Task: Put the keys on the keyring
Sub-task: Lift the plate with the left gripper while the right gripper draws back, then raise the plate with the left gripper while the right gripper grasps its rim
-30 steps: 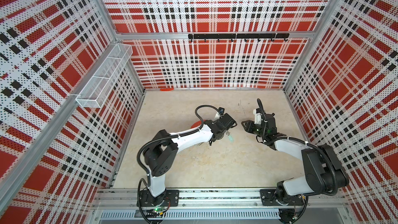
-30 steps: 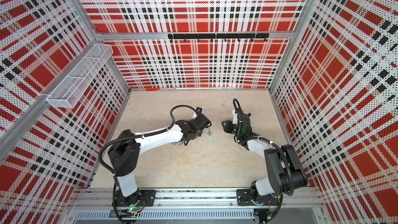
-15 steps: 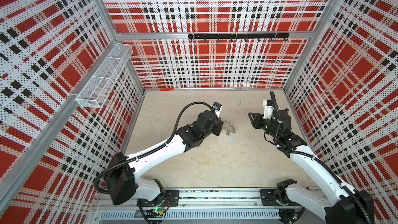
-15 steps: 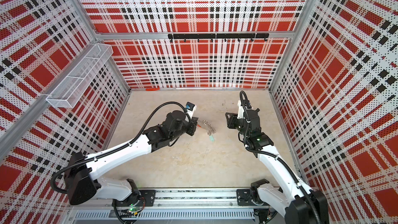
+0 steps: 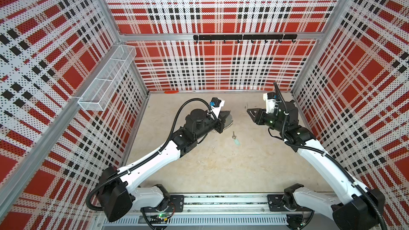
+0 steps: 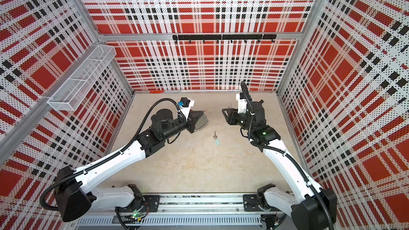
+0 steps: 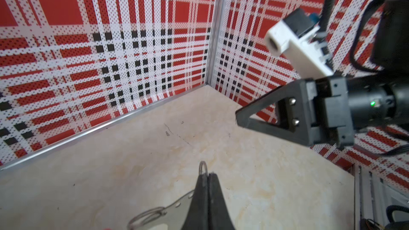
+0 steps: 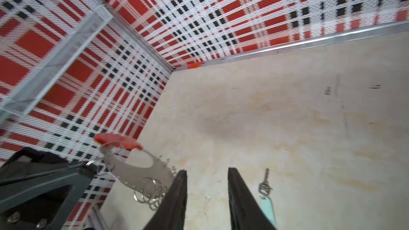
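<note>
1. Worktop (image 5: 221, 169): pale beige, stone-patterned, with plaid walls on three sides.
2. Left claw (image 5: 224, 117): jaws pressed together and clamped on the keyring. It sits near the centre in both top views.
3. Right claw (image 8: 207, 195): jaws apart with nothing between them. It points toward the left claw and is well apart from it.
4. Keyring (image 8: 137, 169): flat metal crescent with a red plastic section and small wire loops along its rim, gripped at one edge by the left claw.
5. Keys (image 5: 235, 139): one small dark key on a pale teal tag, lying flat on the worktop between the two claws and touching neither.
</note>
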`<state>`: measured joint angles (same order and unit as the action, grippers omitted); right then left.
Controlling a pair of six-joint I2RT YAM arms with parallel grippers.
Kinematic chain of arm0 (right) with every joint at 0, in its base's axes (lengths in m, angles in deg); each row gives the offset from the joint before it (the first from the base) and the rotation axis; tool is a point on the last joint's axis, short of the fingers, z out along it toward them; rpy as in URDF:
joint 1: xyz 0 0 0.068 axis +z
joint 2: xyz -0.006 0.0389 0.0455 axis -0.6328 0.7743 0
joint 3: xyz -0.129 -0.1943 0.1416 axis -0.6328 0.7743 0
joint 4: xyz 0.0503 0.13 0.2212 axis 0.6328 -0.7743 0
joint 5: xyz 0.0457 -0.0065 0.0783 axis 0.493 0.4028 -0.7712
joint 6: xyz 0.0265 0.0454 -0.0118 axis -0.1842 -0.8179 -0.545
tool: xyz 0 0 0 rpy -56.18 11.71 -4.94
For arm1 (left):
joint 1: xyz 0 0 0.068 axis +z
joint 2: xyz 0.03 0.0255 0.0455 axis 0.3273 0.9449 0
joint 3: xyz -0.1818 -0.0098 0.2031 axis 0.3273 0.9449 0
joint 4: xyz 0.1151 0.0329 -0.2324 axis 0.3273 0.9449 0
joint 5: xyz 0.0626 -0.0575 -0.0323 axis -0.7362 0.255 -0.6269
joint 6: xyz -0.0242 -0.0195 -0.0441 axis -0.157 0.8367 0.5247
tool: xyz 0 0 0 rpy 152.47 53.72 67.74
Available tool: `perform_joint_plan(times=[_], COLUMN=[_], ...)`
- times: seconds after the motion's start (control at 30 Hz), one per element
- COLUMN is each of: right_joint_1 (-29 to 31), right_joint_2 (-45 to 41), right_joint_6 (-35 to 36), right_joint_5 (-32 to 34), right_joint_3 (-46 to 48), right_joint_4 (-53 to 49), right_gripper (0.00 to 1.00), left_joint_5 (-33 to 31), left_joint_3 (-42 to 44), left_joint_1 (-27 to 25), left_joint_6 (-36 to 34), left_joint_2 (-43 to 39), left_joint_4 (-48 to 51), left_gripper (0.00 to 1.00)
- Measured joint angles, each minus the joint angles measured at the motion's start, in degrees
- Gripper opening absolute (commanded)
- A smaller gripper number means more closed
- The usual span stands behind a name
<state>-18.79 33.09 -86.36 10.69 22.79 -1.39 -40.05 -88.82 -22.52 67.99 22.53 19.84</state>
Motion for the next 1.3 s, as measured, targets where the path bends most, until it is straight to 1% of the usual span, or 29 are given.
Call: perform_joint_plan(times=[0.1,0.2,0.33,0.47,0.53,0.63,0.73,0.83,0.97,1.17,1.3], right_joint_1=[0.09,0.09,0.09,0.09,0.09,0.09,0.09,0.09,0.09,0.02,0.02], right_joint_2=[1.88,5.57,10.32,13.51,16.11,21.64,25.38,26.56,26.64,27.26,29.29], right_joint_6=[-1.11,-1.40,-2.51,-2.86,-2.89,-3.04,-4.22,-5.22,-4.83,-4.09,-5.60], right_joint_5=[-3.19,-5.27,-6.27,-6.88,-8.04,-10.05,-12.46,-14.80,-17.33,-22.99,-26.51], right_joint_3=[-0.98,-5.27,-9.77,-9.97,-10.80,-15.21,-18.08,-18.36,-19.08,-22.05,-22.97], right_joint_4=[3.37,5.51,11.37,17.25,19.15,20.11,21.94,24.39,25.59,27.47,30.99], right_gripper=[0.35,0.35,0.36,0.37,0.36,0.34,0.33,0.34,0.35,0.35,0.35], left_joint_5=[4.26,8.70,14.75,18.95,21.09,23.74,25.73,27.26,29.88,34.10,35.71], left_joint_3=[-0.15,-1.07,-1.60,-1.60,-1.66,-2.36,-2.99,-2.99,-2.99,-3.54,-3.96], left_joint_1=[3.82,8.04,12.79,15.47,16.70,18.08,19.17,19.74,19.98,20.55,21.55], left_joint_6=[1.31,2.45,3.58,4.68,6.54,10.38,15.15,19.15,23.67,31.61,37.31], left_joint_2=[1.33,4.04,7.19,8.61,9.88,12.41,15.06,16.65,18.16,22.29,24.96], left_joint_4=[-4.28,-7.04,-10.93,-15.23,-18.73,-23.67,-29.16,-33.81,-39.15,-48.41,-54.10], left_gripper=[0.00,0.00,0.00,0.00,0.00,0.00,0.00,0.00,0.00,0.00,0.00])
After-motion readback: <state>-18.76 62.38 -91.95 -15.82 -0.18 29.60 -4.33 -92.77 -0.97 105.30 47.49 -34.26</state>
